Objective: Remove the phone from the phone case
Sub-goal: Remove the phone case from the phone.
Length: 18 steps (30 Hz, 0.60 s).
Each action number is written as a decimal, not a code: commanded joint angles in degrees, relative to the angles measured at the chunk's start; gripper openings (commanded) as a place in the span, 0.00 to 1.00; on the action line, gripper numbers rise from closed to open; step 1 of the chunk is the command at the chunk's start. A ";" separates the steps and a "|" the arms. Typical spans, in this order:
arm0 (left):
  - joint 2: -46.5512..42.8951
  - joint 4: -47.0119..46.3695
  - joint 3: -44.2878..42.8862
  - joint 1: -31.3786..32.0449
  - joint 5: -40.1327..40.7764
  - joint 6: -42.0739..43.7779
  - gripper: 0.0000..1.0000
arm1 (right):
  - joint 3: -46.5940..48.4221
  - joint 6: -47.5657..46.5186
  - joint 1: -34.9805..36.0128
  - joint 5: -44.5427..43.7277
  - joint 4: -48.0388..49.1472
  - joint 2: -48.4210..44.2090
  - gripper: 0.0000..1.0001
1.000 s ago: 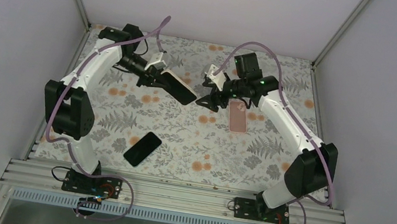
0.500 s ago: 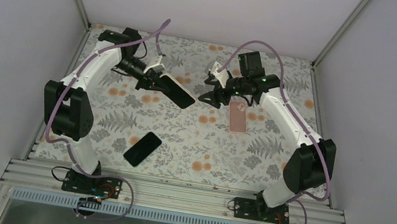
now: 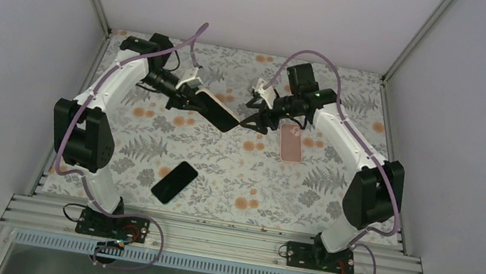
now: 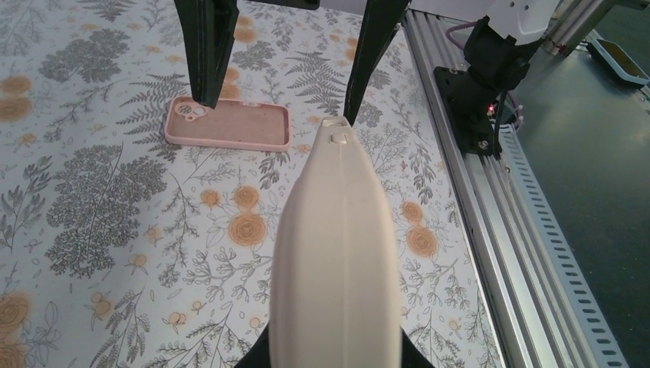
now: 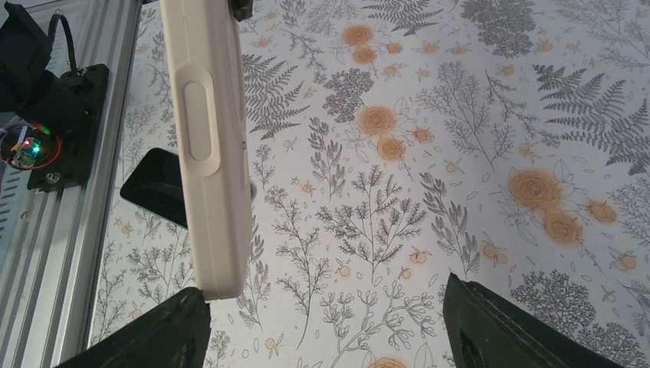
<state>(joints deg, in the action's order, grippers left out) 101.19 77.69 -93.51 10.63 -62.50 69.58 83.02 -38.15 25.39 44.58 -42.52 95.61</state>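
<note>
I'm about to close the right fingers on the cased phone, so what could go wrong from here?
1. The cased phone sits close to one of the right fingers, not centred between them; closing may pinch only its edge and slip.
2. The left fingers hold it in the air by one end; a pull could twist it loose and drop it.
3. The pink case lies just under the right arm; a lower move might knock it.

left gripper [image 3: 189,100] clamped shut, right gripper [image 3: 252,119] spread wide; both arms reach inward.
</note>
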 commanded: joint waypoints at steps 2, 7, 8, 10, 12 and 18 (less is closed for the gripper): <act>-1.00 -0.67 -2.12 0.00 -6.07 0.61 0.02 | 1.44 -0.62 -0.10 1.82 0.55 1.31 0.78; -1.37 0.00 -2.01 0.20 -6.75 1.12 0.02 | 1.35 -0.19 -0.07 0.69 1.52 1.89 0.78; -1.57 0.00 -1.82 0.33 -6.76 1.15 0.02 | 1.25 -0.15 -0.07 0.54 1.77 1.96 0.78; -1.86 0.00 -1.35 0.58 -6.94 1.08 0.02 | 1.34 0.72 -0.10 -0.10 2.70 2.18 0.77; -2.08 0.00 -0.65 1.14 -7.44 1.09 0.02 | 1.93 1.41 -0.06 -1.18 3.56 2.65 0.77; -3.66 0.05 0.79 3.60 -8.78 0.87 0.02 | 4.17 4.68 -0.07 -6.49 7.38 4.70 0.76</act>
<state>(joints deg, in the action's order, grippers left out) 101.16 75.79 -93.36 10.90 -61.06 69.49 84.14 -36.62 25.41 43.53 -42.04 97.93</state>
